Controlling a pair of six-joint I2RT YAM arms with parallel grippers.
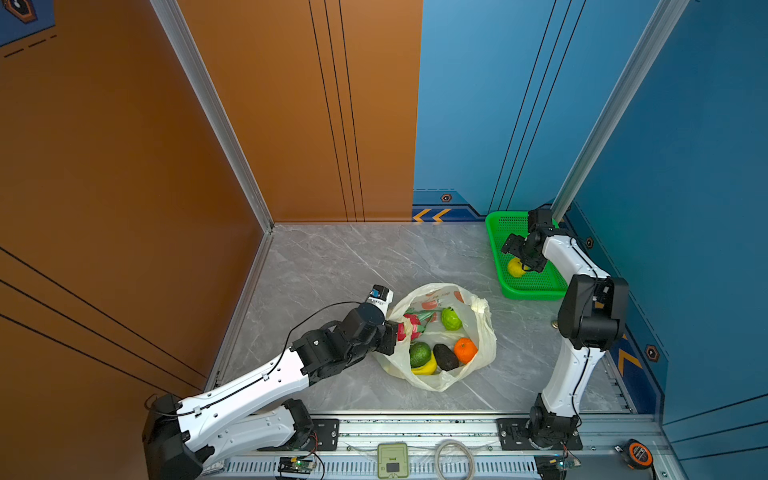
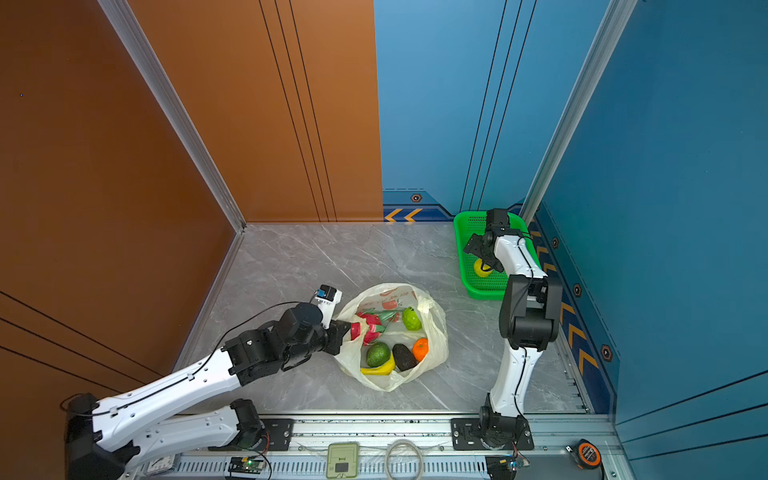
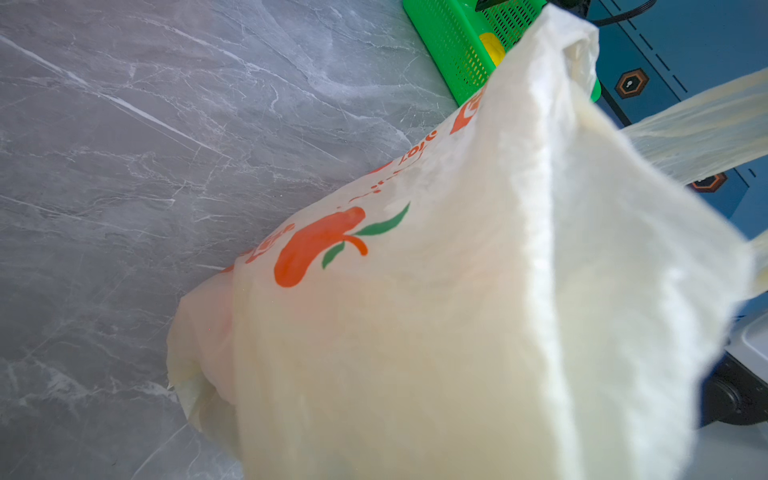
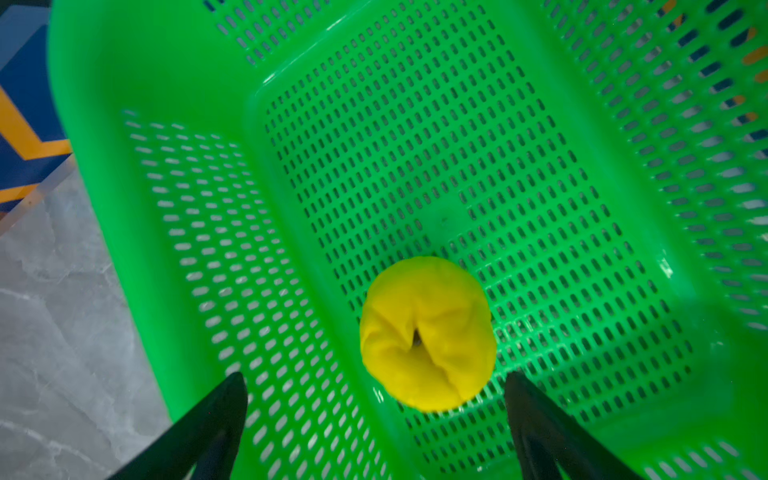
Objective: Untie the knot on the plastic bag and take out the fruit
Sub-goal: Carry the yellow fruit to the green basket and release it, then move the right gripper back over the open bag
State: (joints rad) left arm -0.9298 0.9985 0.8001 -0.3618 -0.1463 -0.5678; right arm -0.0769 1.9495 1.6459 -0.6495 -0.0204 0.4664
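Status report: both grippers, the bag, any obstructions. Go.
Left gripper shut on plastic bag rim, bag open. Right gripper open above yellow citrus in green basket. Orange and five more fruit inside bag. Nothing in the way.

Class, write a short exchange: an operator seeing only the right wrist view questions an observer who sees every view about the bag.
Operator: The yellow fruit sits in the basket. Is the bag open?
Observer: Yes, the bag lies on the table with its mouth gaping.
Operator: What is left inside?
Observer: Six pieces: dragon fruit, bumpy green fruit, green avocado, dark avocado, orange, banana.
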